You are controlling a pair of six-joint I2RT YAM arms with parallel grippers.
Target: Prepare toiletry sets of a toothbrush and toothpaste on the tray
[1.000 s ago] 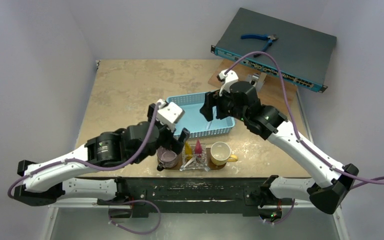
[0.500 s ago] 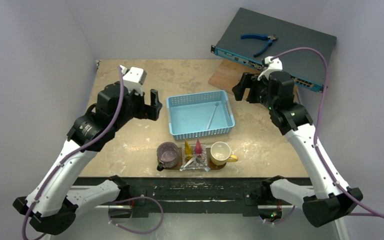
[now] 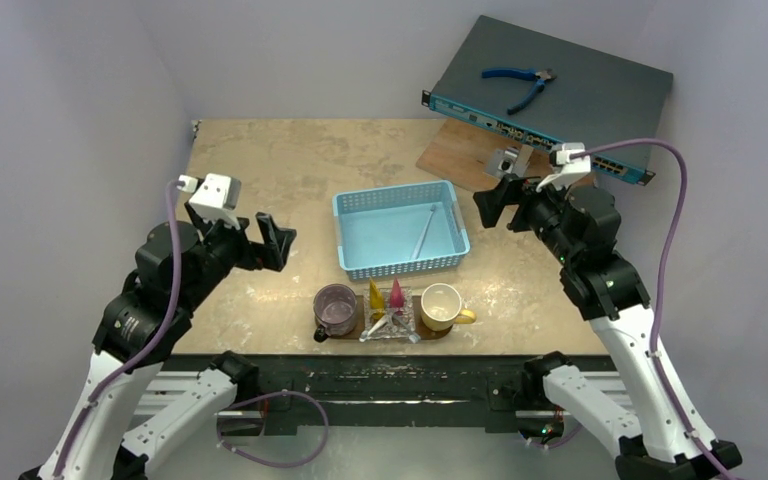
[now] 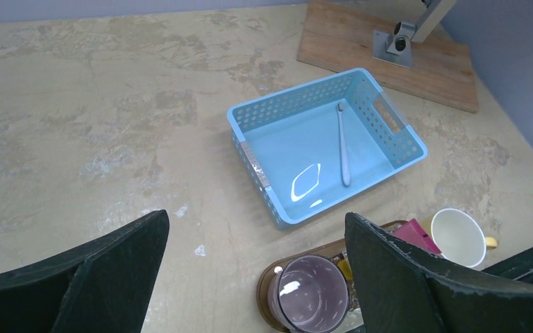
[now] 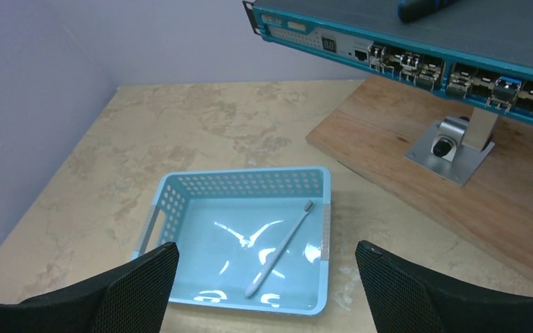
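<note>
**Pale brush left in the basket, nearer the right arm**

One thin pale toothbrush (image 3: 423,232) is seen lying flat in the right half of the light-blue basket (image 3: 397,268) at the middle of the table. Its long axis runs from the basket's far right corner toward the near wall, slanting slightly left, with the head at the far end. The tray (image 3: 362,320) is set at the table's near edge, just in front of the basket. The yellow tube (image 3: 375,297) and pink tube (image 3: 396,293) are placed on it between a purple cup (image 3: 335,308) and a cream cup (image 3: 441,305).

The right gripper (image 3: 495,200) is held just beyond the basket's far right corner, so the brush lies to its left and closer to it. The left gripper (image 3: 273,240) is kept well apart, off the basket's left side. Both sets of jaws are spread wide and nothing is gripped.

A second ago both arms were bent in over the basket and tray. They are now drawn back to either side.
</note>
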